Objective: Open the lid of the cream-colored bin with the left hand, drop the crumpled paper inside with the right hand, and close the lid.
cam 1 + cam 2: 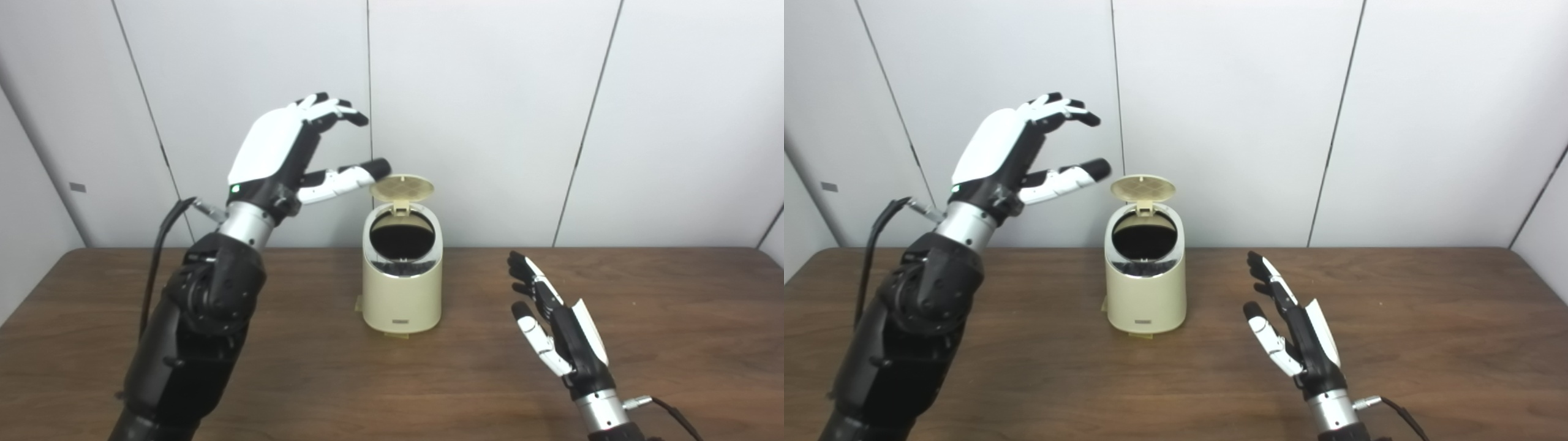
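Observation:
The cream-colored bin [401,294] stands on the table near the back wall. Its round lid [402,187] is tipped up and open, and the dark inside shows. No crumpled paper is visible anywhere. My left hand [294,153] is raised above and to the left of the bin, open, with its thumb tip close to the lid's left edge. My right hand [554,324] is open and empty, held well above the table to the right of the bin, palm facing left. The same scene shows in the right eye view, with the bin [1145,288] and both hands [1020,153] [1292,331].
The brown wooden table [392,380] spreads wide to both sides. A white panelled wall [490,122] stands right behind the bin. A black cable [160,245] hangs from my left wrist.

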Motion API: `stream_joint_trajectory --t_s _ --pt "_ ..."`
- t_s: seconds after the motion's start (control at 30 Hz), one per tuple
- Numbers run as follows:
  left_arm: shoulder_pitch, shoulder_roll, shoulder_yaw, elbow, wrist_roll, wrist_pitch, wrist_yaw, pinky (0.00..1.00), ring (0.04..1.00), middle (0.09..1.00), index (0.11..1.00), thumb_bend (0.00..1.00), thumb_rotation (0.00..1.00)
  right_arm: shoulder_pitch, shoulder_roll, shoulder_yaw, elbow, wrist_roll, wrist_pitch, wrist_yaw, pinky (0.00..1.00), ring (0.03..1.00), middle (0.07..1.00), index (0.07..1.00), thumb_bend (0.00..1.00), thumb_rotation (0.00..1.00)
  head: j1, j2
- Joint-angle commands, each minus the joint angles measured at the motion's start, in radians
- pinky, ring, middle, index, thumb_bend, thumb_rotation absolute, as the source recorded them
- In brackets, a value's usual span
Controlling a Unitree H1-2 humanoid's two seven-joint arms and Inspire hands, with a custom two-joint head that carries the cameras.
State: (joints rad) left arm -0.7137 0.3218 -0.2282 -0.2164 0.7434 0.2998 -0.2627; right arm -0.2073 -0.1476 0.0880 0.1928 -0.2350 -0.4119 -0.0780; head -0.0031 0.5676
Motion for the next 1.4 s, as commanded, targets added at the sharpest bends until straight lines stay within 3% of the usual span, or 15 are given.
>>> stream_joint_trajectory --t_s 0.0,0.13,0.3,0.5,0.77,1.17,1.37 --pt "-0.098 0.012 -0.037 0.019 0.088 -0.018 -0.002 1.00 0.974 0.823 0.789 0.96 1.00 0.039 0.027 0.010 0.049 0.006 -0.049 -0.010 0.82 0.886 0.902 0.902 0.14 0.80 -0.003 -0.002" --pt "-0.125 -0.025 -0.118 0.083 0.218 -0.031 0.022 1.00 0.984 0.822 0.813 0.95 0.96 0.036 0.031 0.013 0.061 0.017 -0.052 -0.005 0.80 0.870 0.882 0.886 0.12 0.74 -0.008 -0.005" --pt "-0.133 -0.061 -0.162 0.139 0.284 -0.040 0.014 1.00 0.992 0.837 0.819 0.93 0.95 0.035 0.040 0.011 0.061 0.005 -0.039 -0.012 0.78 0.857 0.873 0.877 0.14 0.74 -0.013 -0.011" --pt "-0.135 -0.082 -0.168 0.222 0.306 -0.064 0.028 1.00 0.989 0.840 0.811 0.93 0.96 0.030 0.046 0.009 0.080 0.016 -0.045 -0.013 0.77 0.855 0.868 0.871 0.14 0.71 -0.016 -0.015" --pt "-0.121 -0.092 -0.171 0.258 0.313 -0.064 0.041 1.00 0.963 0.834 0.791 0.98 0.99 0.032 0.046 0.011 0.064 0.012 -0.021 -0.008 0.78 0.861 0.871 0.877 0.14 0.73 -0.016 -0.016" --pt "-0.098 -0.085 -0.173 0.244 0.344 -0.045 0.015 1.00 0.954 0.838 0.797 0.96 1.00 0.035 0.048 0.010 0.057 0.014 -0.008 -0.006 0.78 0.861 0.871 0.877 0.16 0.69 -0.017 -0.015" --pt "-0.054 -0.104 -0.158 0.197 0.349 -0.026 0.028 1.00 0.904 0.777 0.740 0.97 0.96 0.032 0.048 0.012 0.055 0.021 -0.006 -0.001 0.77 0.863 0.876 0.880 0.17 0.69 -0.018 -0.011"
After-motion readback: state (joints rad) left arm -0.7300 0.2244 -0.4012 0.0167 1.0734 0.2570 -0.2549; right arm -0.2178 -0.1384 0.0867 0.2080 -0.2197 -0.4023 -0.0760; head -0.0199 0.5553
